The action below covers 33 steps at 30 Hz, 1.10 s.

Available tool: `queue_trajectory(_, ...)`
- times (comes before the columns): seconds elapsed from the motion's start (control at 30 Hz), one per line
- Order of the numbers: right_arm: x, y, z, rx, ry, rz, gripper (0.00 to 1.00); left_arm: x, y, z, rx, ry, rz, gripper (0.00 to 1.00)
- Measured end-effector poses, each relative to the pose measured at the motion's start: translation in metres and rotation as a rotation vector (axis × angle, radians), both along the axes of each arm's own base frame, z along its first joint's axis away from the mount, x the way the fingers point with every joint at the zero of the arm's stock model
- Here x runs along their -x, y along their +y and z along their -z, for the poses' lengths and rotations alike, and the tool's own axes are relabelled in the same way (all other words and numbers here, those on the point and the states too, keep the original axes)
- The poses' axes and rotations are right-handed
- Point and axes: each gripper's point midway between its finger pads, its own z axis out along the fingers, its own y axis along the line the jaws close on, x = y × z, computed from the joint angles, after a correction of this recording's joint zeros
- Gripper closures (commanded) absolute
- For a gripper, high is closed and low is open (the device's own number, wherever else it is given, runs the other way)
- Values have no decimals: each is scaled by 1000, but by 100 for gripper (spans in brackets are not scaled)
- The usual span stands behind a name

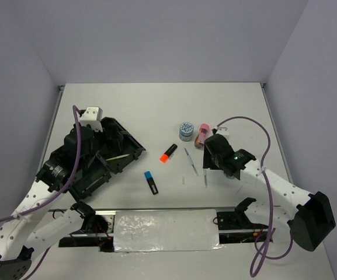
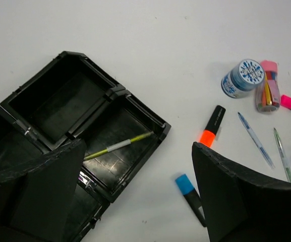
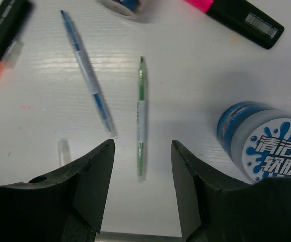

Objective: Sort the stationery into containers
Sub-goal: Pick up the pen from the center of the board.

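**One pen sorted, most stationery waiting**

A yellow pen [image 2: 119, 145] is lying in a right-hand compartment of the tray [image 2: 116, 93], below the left fingers [image 2: 44, 186], which are hanging wide apart and empty. The right fingers [image 3: 92, 181] are hovering above a green pen [image 3: 141, 116] on the bench, parted and not gripping it. The highlighters [image 1: 168, 153], a blue pen [image 3: 87, 73], a jar [image 3: 266, 143] and the tube [image 1: 202, 135] are waiting to the right of the tray.

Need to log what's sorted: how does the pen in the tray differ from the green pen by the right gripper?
The yellow pen lies inside a compartment of the tray; the green pen lies on the bare table. The yellow pen shows below the left gripper, the green pen below the right gripper. Both lie flat.
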Motion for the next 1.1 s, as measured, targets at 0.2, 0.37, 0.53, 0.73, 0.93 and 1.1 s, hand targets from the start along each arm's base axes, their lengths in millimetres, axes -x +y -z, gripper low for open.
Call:
queue_trajectory(0.2, -5, -9, 30, 20, 93, 24, 54, 15, -6, 7, 20, 10, 71, 1)
queue_trajectory(0.37, -5, -3, 54, 35, 169, 0, 56, 17, -11, 13, 19, 28, 105, 1)
queue_trajectory(0.53, -9, 0, 64, 24, 191, 1, 59, 19, -14, 22, 4, 46, 132, 1)
queue_trajectory(0.73, -11, 0, 87, 42, 253, 2, 74, 22, -20, 27, 14, 65, 165, 1)
queue_trajectory(0.93, -14, 1, 86, 32, 247, 1, 100, 23, -27, 38, 46, 130, 170, 2)
queue_trajectory(1.1, -7, 5, 64, -22, 202, -15, 100, 26, -53, 39, 182, 176, 209, 1)
